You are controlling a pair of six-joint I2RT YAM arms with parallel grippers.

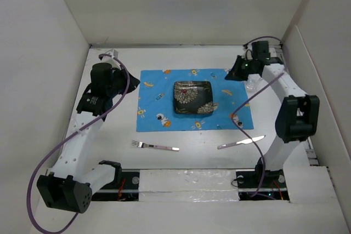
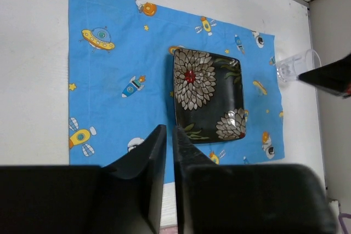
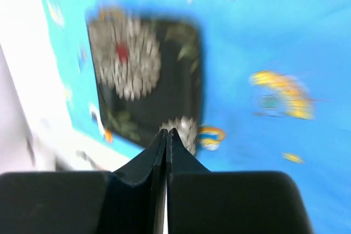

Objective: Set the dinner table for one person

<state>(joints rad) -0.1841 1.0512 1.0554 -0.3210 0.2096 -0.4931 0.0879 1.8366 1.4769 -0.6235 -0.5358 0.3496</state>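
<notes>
From above, the bench (image 1: pixel 203 135) is a wide, hard, matte white slab filling the work area. I judge it rigid and fixed, so it is something to set things on, not to grip. On it lies a blue placemat (image 1: pixel 159 89) with a dark plate (image 1: pixel 193 97) on top. A fork (image 1: pixel 154 146) and a knife (image 1: pixel 241 143) lie flat on bare bench nearer the arm bases, and a glass (image 1: pixel 251 84) sits just off the mat's right edge. The cutlery looks thin and slippery, best pinched across the handle.

The left wrist view shows the left end effector (image 2: pixel 169 130) narrowed to a slit and empty above the mat.

The right wrist view is blurred. The right end effector (image 3: pixel 166 132) is pressed together, holding nothing.
</notes>
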